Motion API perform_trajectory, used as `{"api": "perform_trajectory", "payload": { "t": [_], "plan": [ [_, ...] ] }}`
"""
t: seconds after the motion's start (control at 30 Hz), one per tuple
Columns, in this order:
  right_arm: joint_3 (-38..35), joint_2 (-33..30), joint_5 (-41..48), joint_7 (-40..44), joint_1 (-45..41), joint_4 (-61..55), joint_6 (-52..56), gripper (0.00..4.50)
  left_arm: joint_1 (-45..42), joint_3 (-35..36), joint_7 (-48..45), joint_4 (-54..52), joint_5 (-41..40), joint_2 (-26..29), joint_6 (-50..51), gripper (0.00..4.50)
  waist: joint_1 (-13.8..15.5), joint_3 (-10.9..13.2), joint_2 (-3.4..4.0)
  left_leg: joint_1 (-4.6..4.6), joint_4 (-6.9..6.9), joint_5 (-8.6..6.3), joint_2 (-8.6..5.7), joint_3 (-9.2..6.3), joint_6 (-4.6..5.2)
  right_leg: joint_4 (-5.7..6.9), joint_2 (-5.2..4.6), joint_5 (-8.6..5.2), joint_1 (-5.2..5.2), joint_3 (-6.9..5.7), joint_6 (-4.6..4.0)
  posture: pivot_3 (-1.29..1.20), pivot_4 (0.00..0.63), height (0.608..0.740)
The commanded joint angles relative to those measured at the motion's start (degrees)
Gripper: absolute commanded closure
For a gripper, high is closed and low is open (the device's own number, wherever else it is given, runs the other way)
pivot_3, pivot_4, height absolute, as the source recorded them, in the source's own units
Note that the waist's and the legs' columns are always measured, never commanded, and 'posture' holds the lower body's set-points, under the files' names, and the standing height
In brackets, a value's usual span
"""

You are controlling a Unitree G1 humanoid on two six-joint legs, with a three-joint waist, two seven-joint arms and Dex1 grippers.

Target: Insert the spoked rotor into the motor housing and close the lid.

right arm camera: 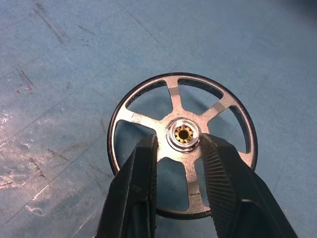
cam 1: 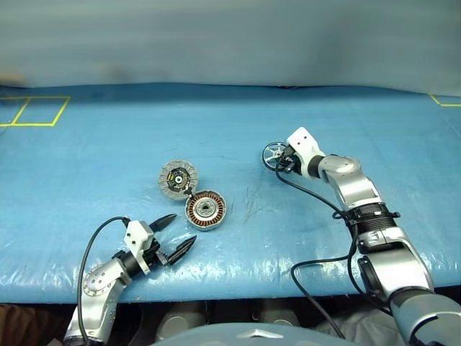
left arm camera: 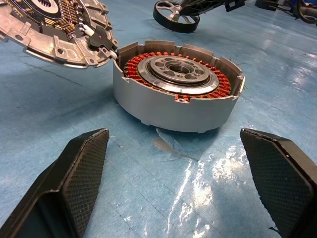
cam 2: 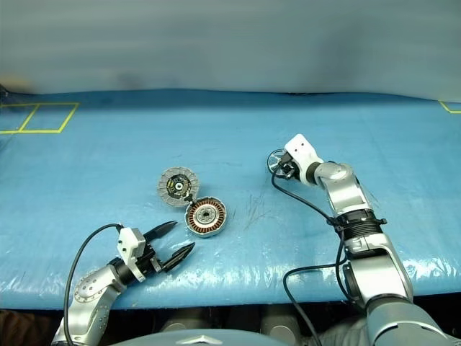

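Right wrist view, right gripper (right arm camera: 179, 148) fingers narrowed astride hub of spoked rotor (right arm camera: 182, 144) flat on blue table (cam 1: 346, 130), left gripper (cam 1: 175, 232) wide open nr motor housing (cam 1: 205, 210), lid (cam 1: 178, 178) hinged open.

On the worktop (cam 1: 86, 166), the motor housing (cam 1: 206, 210) sat toward the near edge, left of centre, with the lid (cam 1: 178, 178) hinged open just behind-left of it, touching, and the spoked rotor (cam 1: 274, 153) lay well apart to the right, farther back.
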Motion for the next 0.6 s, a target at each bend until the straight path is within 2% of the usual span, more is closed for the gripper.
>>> {"api": "perform_trajectory", "payload": {
  "t": [0.03, 0.2, 0.27, 0.6],
  "plan": [
    [-0.57, 0.44, 0.31, 0.79, -0.24, 0.81, -0.48, 3.07, 0.10, -0.21, 0.00, -0.92, 0.47, -0.02, -0.38, 0.00, -0.02, 0.00, 0.00, 0.00, 0.00, 0.00, 0.00, 0.00, 0.00, 0.00, 0.00, 0.00, 0.00, 0.01, 0.00, 0.00, 0.150, 0.740],
    [-1.26, 0.91, 0.84, 0.60, 0.37, -0.14, -0.42, 3.07, -0.01, -0.23, 0.12, -0.86, 0.57, 0.04, -0.36, 0.00, -0.05, 0.00, 0.00, 0.01, 0.01, 0.00, 0.02, 0.03, 0.00, 0.02, 0.01, 0.01, 0.00, 0.03, 0.00, 0.00, 0.150, 0.740],
    [-1.23, 0.93, 0.68, 0.57, 0.89, -1.08, -0.27, 3.44, -0.04, -0.26, 0.11, -0.83, 0.59, 0.04, -0.34, 0.00, -0.05, 0.00, 0.00, 0.01, 0.02, 0.00, 0.02, 0.04, 0.00, 0.03, 0.02, 0.01, -0.01, 0.04, 0.00, 0.00, 0.150, 0.740],
    [-1.31, 0.97, 0.02, -0.37, 3.09, -3.66, 0.93, 3.44, -0.42, -0.31, 0.17, -0.45, 0.81, 0.04, -0.38, 0.00, -0.06, 0.00, 0.00, 0.02, 0.08, 0.00, 0.04, 0.10, 0.00, 0.04, 0.04, 0.04, 0.00, 0.10, 0.04, 0.00, 0.150, 0.740]
  ]
}}
